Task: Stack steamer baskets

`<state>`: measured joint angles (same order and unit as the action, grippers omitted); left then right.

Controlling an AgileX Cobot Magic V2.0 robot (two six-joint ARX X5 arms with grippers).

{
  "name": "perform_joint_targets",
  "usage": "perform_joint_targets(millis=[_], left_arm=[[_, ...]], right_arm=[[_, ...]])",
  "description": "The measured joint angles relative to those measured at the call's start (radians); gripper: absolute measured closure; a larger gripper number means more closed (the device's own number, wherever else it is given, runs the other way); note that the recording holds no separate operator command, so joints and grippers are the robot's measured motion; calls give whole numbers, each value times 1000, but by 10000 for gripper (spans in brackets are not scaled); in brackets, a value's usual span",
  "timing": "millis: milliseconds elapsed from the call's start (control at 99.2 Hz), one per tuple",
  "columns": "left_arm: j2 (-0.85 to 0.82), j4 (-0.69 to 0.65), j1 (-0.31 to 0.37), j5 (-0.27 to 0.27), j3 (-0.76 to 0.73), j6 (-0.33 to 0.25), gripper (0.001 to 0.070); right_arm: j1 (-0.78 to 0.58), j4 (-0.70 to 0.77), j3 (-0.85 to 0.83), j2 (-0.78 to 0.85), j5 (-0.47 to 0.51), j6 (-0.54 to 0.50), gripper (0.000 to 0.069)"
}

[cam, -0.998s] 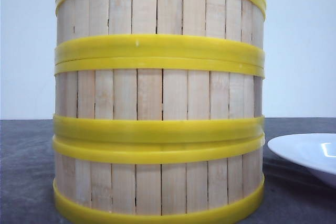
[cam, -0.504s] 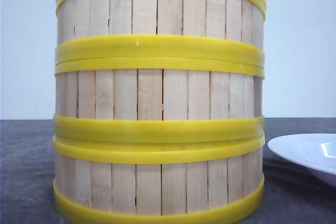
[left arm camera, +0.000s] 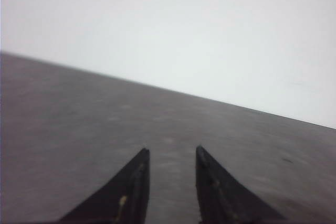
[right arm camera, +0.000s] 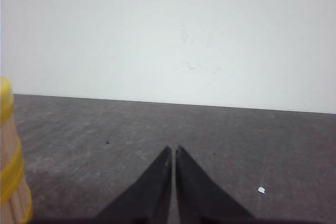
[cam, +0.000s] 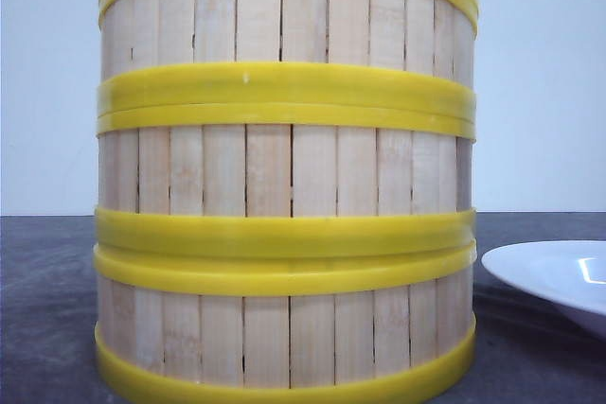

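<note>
Standing stacked: three steamer baskets.

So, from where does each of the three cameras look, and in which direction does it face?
Front view: low, near table level, facing forward at the three stacked steamer baskets, white plate at right; no arm shows.
Left wrist view: on the left arm, looking over the dark table toward a pale wall; left gripper open, empty.
Right wrist view: on the right arm, facing the same way; right gripper shut, empty.
Shared: the basket stack also shows at the edge of the right wrist view.
</note>
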<state>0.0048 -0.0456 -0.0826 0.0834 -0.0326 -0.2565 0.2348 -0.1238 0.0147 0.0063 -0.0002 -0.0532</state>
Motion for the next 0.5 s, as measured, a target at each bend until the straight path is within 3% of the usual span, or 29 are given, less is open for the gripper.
perform_joint_targets(millis=[504], left_arm=[[0,-26,0,15,0,-18,563]], right_arm=[[0,0,0,0,0,0,681]])
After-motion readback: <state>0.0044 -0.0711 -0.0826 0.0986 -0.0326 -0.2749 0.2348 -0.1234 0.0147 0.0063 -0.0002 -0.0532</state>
